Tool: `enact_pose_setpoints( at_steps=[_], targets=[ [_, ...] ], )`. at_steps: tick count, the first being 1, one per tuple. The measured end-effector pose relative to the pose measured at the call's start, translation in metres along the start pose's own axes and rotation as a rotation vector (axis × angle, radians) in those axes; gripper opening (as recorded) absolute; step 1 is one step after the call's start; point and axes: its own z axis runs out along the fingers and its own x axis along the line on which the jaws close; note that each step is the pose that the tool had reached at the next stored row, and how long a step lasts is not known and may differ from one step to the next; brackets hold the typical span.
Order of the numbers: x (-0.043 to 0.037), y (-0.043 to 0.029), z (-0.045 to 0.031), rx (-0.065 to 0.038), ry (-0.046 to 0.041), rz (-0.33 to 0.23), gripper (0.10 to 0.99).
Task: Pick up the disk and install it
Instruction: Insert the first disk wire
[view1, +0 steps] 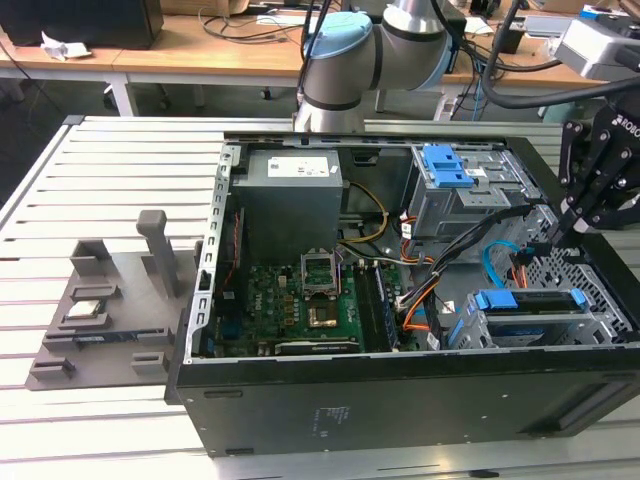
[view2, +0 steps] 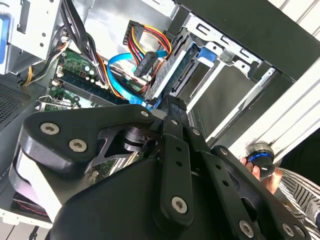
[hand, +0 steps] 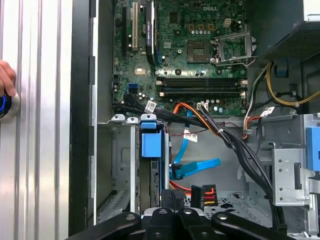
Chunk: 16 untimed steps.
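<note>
The disk (view1: 530, 302) stands on edge in the grey drive cage (view1: 602, 325), at the corner of the open computer case (view1: 350, 400) that lies to the exterior view's right and nearest that camera, with blue plastic showing at both ends of its upper edge. Your tool (view1: 560, 236) hangs just above the cage. In both wrist views its fingers (hand: 165, 198) are drawn together with nothing between them, and the tips point down at the disk's slot.

By my reading, you are late in the job. The pick-up looks done and the disk is in its bay, no longer in the tool's grasp. I cannot tell whether the fingertips touch the disk's edge or stop just short of it. I also cannot tell whether the disk is pushed fully home or whether the blue latch (hand: 151, 144) has caught, so treat the final seating as unconfirmed.

A blue data cable (hand: 196, 168) and a bundle of power leads (hand: 200, 192) lie just beside the tool. A person's hand (hand: 6, 79) rests on the slotted table (view1: 100, 160) outside the case wall.
</note>
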Motion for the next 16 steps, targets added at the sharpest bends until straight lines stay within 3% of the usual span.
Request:
enact_pose_setpoints(
  at_steps=[10, 13, 16],
  targets=[
    [-0.0001, -0.0001, 0.002, 0.0, -0.0001, 0.0, 0.114],
    [-0.0001, -0.0002, 0.0021, 0.0, -0.0001, 0.0, 0.302],
    [-0.0002, 0.0, 0.0023, 0.0, -0.0004, 0.0, 0.302]
  ],
)
